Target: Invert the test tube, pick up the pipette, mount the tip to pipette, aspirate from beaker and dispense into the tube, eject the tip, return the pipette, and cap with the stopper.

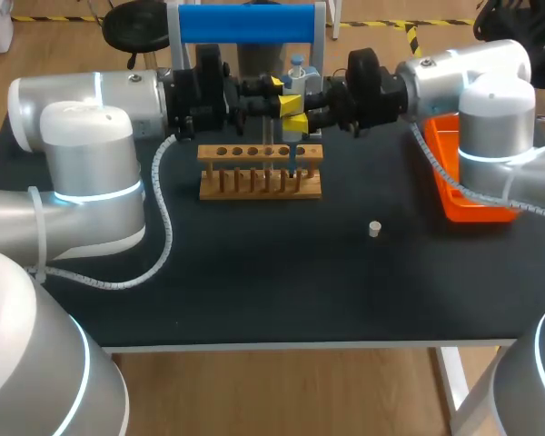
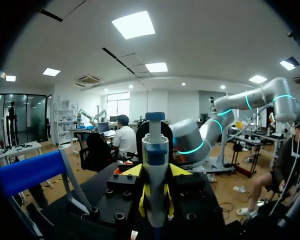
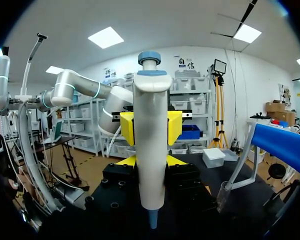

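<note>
The pipette [image 1: 296,71] stands upright above the wooden rack [image 1: 259,173], with both grippers meeting on it. My left gripper [image 1: 276,86] comes in from the left, and its yellow fingers press the pipette [image 2: 155,150] from both sides. My right gripper [image 1: 293,121] grips the white body of the pipette [image 3: 151,125] from the other side, a little lower. A thin clear tube [image 1: 292,162] stands in the rack near its middle. The small white stopper [image 1: 374,228] lies alone on the dark mat, in front and to the right of the rack.
An orange tray [image 1: 463,182] sits at the table's right edge under my right arm. A stand with a blue bar [image 1: 245,23] rises at the back, behind the grippers. A glass tube [image 3: 222,195] stands by that stand's leg.
</note>
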